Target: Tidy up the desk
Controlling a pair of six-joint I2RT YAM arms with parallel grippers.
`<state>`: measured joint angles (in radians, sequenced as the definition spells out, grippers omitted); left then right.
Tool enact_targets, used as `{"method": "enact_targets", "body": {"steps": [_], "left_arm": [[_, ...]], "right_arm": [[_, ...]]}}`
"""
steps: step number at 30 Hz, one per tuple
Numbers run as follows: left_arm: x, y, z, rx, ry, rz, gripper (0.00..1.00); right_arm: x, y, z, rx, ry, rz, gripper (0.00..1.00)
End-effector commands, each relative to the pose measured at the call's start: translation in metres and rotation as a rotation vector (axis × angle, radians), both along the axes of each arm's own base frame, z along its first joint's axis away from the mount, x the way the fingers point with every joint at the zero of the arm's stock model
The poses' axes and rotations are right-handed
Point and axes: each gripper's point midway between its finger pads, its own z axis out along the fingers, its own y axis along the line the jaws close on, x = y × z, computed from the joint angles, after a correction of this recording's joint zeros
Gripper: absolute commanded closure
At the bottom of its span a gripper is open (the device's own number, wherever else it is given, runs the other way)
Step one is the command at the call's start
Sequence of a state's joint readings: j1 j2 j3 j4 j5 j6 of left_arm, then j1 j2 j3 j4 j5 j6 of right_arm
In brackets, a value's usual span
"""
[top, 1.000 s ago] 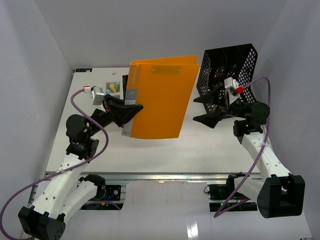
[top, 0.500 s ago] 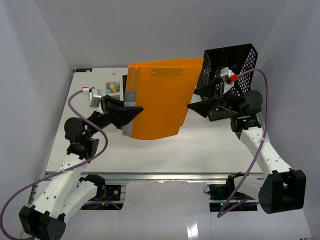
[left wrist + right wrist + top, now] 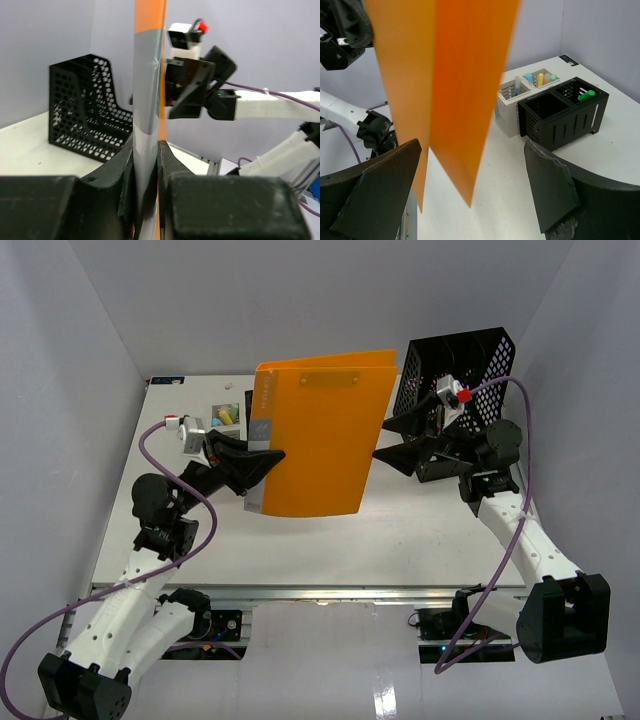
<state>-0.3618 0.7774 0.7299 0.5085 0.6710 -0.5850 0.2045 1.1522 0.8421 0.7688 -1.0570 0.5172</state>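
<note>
Above the white desk (image 3: 420, 540) the left gripper (image 3: 268, 462) still clamps the upright orange folder (image 3: 320, 440) by its grey spine, while the wide-open right gripper (image 3: 382, 439) has moved up to its edge

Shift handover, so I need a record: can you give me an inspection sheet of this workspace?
Surface: white desk, metal rail at near edge.
Job's things: orange folder upright in the air; black mesh file rack rear right.
Clutter: pen holders rear left.
Hands: left hand shut on the folder's spine; right hand open, fingers either side of its free edge.
Cables: purple cable looping along each arm.
Surroundings: plain white walls.
</note>
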Motion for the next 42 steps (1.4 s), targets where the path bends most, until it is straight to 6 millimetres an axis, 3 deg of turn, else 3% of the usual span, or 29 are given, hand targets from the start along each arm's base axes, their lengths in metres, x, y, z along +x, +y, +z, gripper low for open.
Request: {"method": "enact_targets", "body": {"steps": [1, 6, 13, 20, 24, 31, 42], "left_arm": [[0.012, 0.011, 0.014, -0.012, -0.022, 0.116, 1.0], [0.007, 0.005, 0.014, -0.006, -0.029, 0.064, 1.0], [-0.005, -0.001, 0.013, -0.01, -0.051, -0.019, 1.0], [-0.009, 0.003, 0.015, -0.011, -0.073, 0.005, 1.0], [-0.013, 0.001, 0.014, -0.019, -0.073, -0.023, 1.0], [-0.025, -0.009, 0.008, 0.006, -0.075, -0.135, 1.0], [-0.018, -0.011, 0.002, 0.014, -0.055, -0.133, 1.0]], "right_arm": [[-0.028, 0.003, 0.02, -0.014, -0.133, 0.102, 0.1], [-0.038, 0.004, 0.021, -0.014, -0.139, 0.147, 0.1], [-0.025, 0.008, 0.022, 0.005, -0.113, 0.101, 0.1], [0.021, -0.004, 0.011, -0.049, -0.103, -0.184, 0.1], [0.032, -0.008, 0.012, -0.051, -0.101, -0.241, 0.1], [0.007, 0.006, 0.019, 0.011, -0.098, -0.049, 0.1], [-0.047, 0.008, 0.029, 0.056, -0.208, 0.192, 0.1]]}}
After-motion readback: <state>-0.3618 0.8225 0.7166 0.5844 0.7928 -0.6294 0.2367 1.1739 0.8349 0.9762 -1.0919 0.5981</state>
